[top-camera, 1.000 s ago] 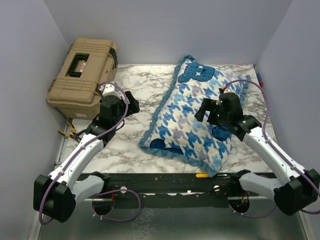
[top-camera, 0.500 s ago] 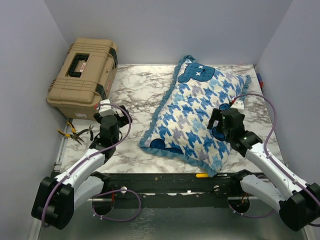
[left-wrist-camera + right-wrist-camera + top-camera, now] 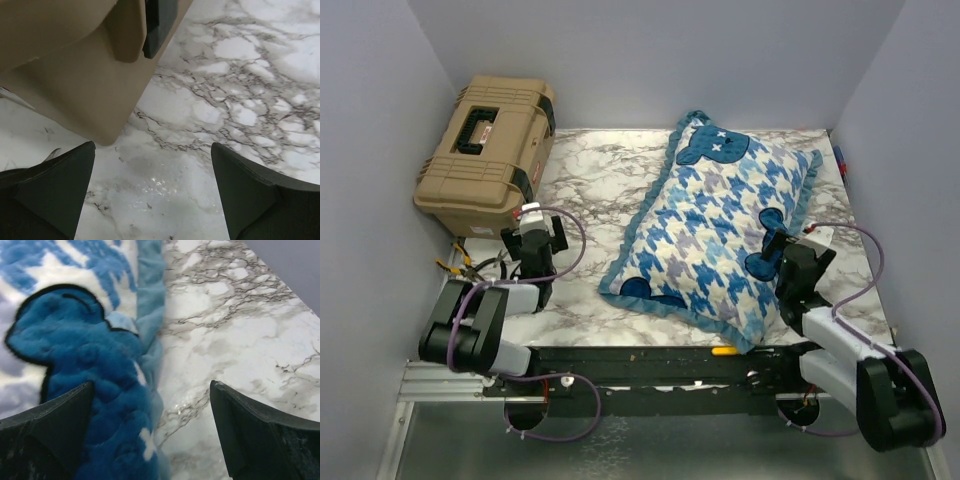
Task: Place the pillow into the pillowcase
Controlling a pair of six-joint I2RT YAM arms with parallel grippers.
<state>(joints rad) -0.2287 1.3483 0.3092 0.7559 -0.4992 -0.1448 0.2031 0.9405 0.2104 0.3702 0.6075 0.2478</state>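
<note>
From above, the left pincer is drawn back low over the marble worktop, its fingers spread and holding nothing. A tan toolbox stands just beyond it, and pliers lie to its left. The right pincer is also spread and empty. The pillowcase lies plump on the worktop just to its left and stretches away beyond it. Whether the pillow is inside cannot be told.

In the left wrist view, both dark fingers stand wide apart over bare marble. The toolbox's corner is ahead and to the left, clear of the tips.

In the right wrist view, the fingers are again wide apart. The pillowcase's dark blue bear patch and ruffled trim lie under and ahead of the left finger. Bare worktop lies ahead of the right finger.
</note>
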